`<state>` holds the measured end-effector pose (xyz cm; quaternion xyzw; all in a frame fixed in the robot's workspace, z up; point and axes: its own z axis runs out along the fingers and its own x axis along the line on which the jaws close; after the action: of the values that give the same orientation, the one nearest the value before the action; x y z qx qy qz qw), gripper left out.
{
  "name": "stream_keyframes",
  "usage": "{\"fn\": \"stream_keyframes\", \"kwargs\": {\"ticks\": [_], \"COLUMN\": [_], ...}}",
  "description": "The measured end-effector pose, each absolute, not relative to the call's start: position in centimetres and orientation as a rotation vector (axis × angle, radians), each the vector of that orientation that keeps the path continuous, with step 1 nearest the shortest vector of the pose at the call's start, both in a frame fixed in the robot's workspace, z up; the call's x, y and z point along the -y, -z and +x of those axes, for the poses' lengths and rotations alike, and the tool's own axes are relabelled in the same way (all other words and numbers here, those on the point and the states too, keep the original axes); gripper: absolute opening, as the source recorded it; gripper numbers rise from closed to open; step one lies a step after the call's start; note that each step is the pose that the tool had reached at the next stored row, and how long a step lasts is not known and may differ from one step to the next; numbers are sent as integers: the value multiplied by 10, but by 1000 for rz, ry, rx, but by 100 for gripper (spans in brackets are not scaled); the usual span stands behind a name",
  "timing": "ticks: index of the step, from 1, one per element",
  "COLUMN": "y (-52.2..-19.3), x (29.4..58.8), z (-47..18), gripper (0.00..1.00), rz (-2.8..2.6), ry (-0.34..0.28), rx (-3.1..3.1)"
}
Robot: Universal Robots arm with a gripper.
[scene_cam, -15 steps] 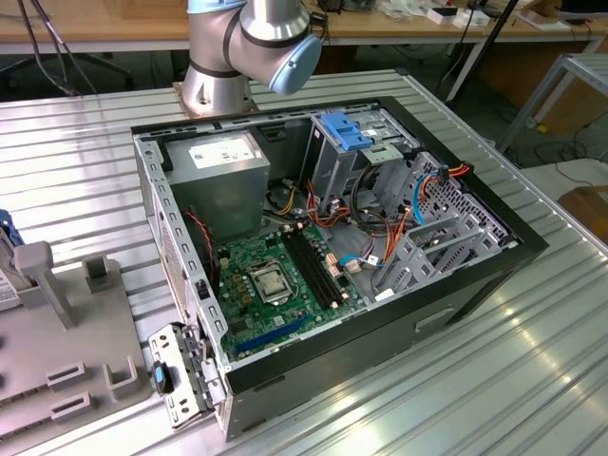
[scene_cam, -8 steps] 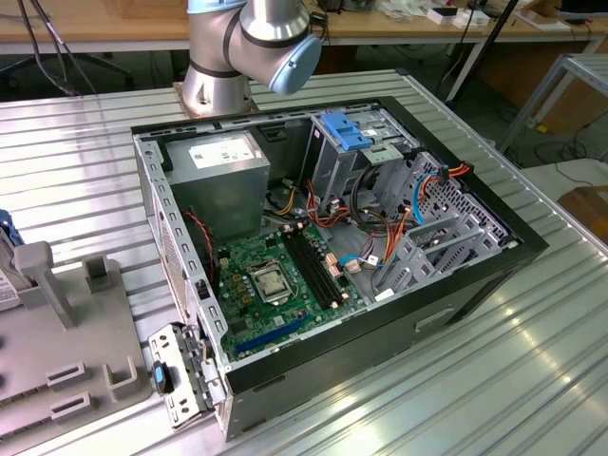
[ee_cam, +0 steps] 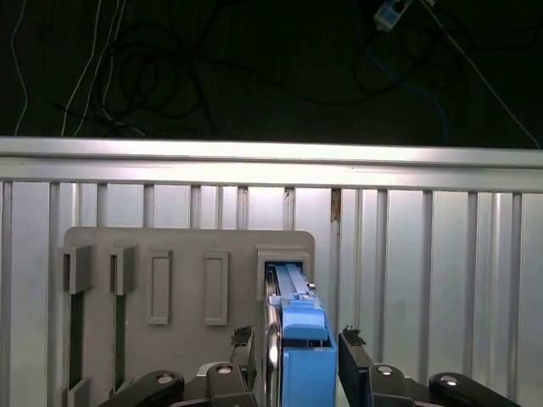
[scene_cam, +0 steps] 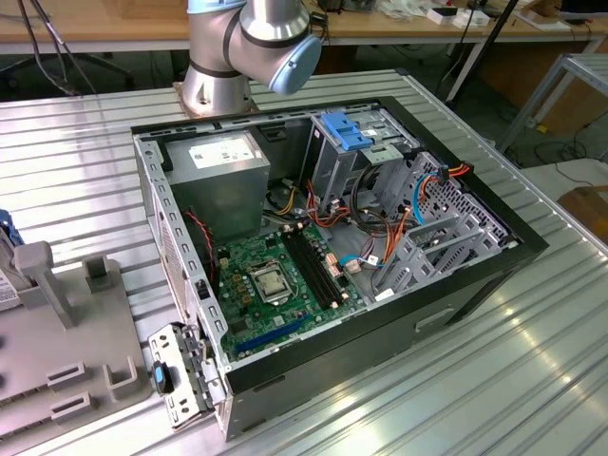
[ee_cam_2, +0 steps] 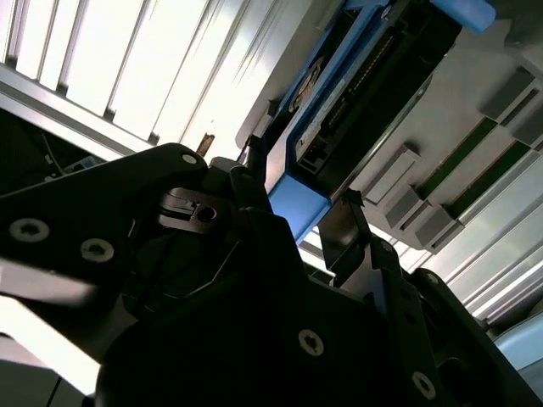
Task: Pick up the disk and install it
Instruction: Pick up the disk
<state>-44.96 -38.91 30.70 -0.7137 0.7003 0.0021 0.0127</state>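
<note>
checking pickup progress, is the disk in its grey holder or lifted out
In the grey holder. In the first wrist view the disk stands on edge in its slot, fingers either side.

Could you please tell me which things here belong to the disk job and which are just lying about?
Job: disk, standing in the grey holder; open hand straddling it; open computer case.
Lying about: floor cables; wooden bench in the background.

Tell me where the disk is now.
In the first wrist view, the disk stands on edge in the grey holder's end slot, with the gripper astride it.
</note>
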Motion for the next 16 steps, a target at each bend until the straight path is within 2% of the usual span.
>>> {"fn": "stream_keyframes", "kwargs": {"ticks": [11,12,14,16], "y": [-307,-307,-307,-306], "x": [389,389,389,389], "z": [-450,-450,-450,-450], "gripper": [51,50,38,37], "rz": [-2224,-2224,-2224,-2224], "ry": [-7,-6,-7,-7], "rx": [-2182,-2182,-2183,-2183]}}
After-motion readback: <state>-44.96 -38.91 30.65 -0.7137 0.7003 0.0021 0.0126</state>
